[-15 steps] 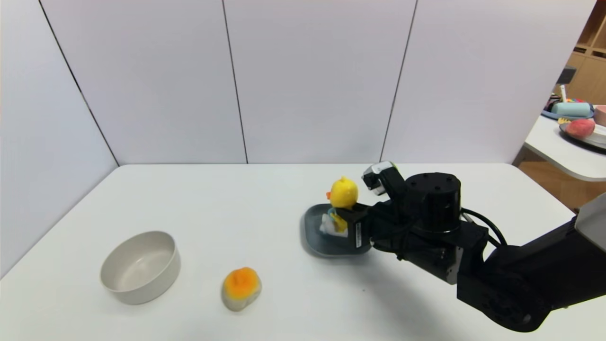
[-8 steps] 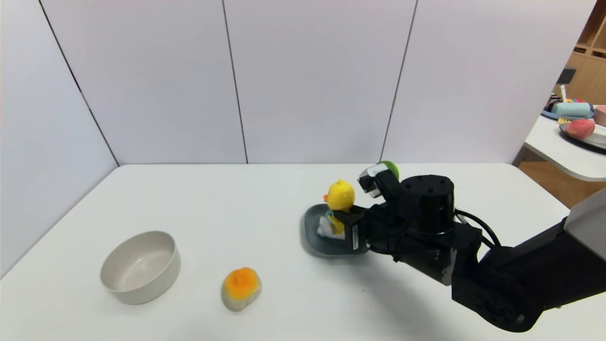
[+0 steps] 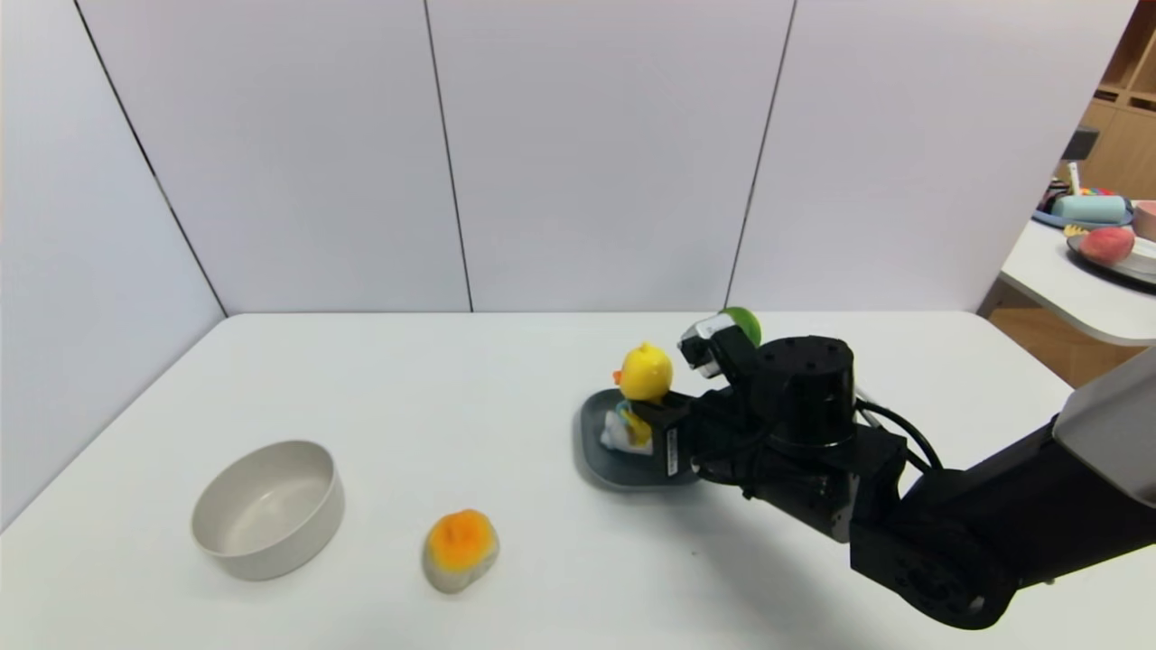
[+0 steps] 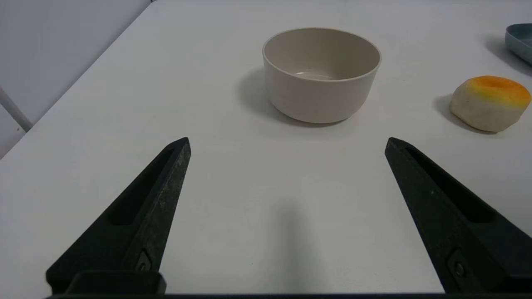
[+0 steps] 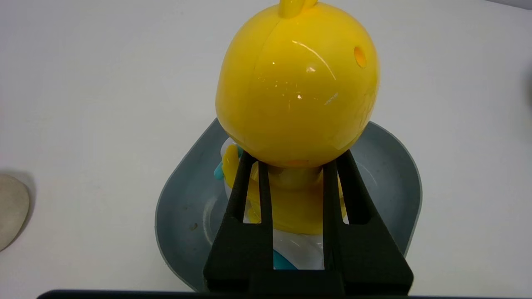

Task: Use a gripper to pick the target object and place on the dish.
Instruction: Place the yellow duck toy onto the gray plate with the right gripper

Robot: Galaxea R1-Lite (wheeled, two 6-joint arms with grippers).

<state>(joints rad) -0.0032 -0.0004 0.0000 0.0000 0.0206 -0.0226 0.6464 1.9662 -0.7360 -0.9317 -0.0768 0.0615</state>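
The yellow duck [image 5: 297, 95] is held tight by the right gripper [image 5: 296, 174] over the grey-blue dish [image 3: 601, 456], centre frame; touching cannot be told. The left gripper [image 4: 286, 143] is kept wide.

Head view high over the table [image 3: 406, 397], wrist views low and close, bowl [image 4: 322, 72] shared by head and left.

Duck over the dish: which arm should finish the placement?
Right. The right gripper already holds the duck above the dish. The left gripper sits open, far off by the bowl.
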